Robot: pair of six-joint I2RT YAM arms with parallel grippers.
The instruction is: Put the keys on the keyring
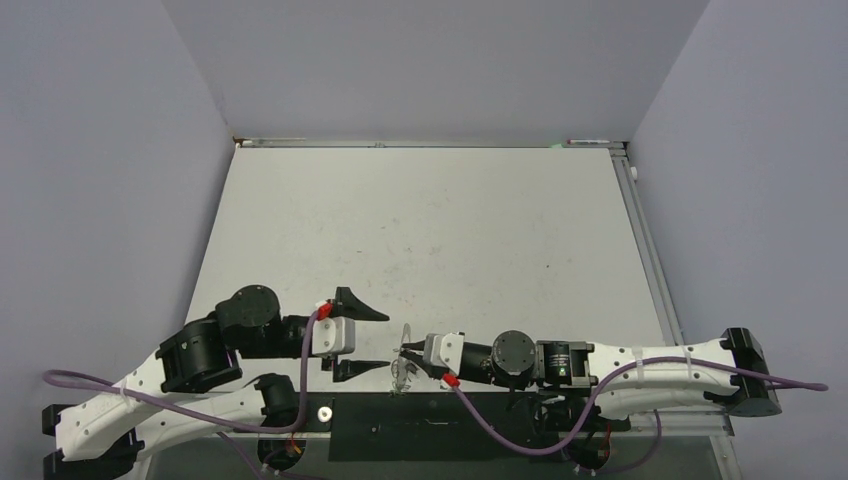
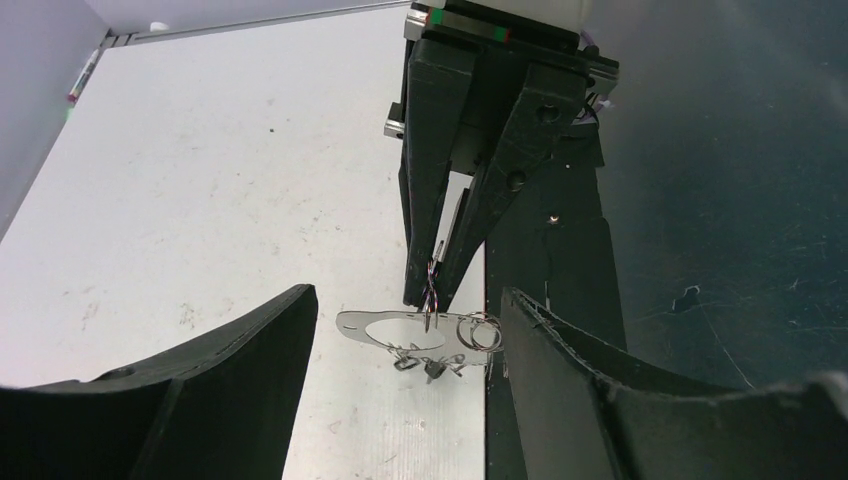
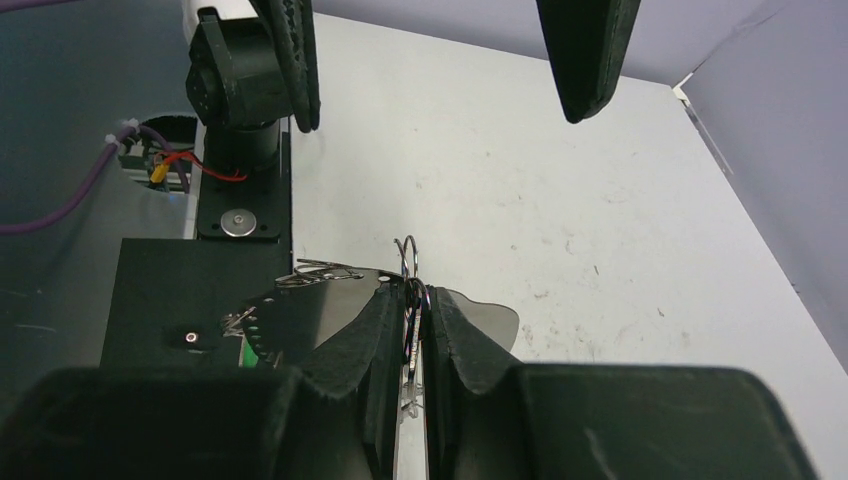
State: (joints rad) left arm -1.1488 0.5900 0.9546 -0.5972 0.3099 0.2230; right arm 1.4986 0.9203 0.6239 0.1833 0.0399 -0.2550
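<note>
Now | step: threading keys onto keyring | right jaws clenched on keyring's ring, over near edge of surface | left jaws released, flanking it, empty | next: judged, left must finely pinch one key, align with ring split

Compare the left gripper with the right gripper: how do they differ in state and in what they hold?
The left gripper is open, its jaws spread wide; the right gripper is shut. The left gripper holds nothing, while the right gripper pinches the keyring. The left gripper points toward the robot's right, the right gripper toward its left. Both are black and face each other at the near edge of the table.
</note>
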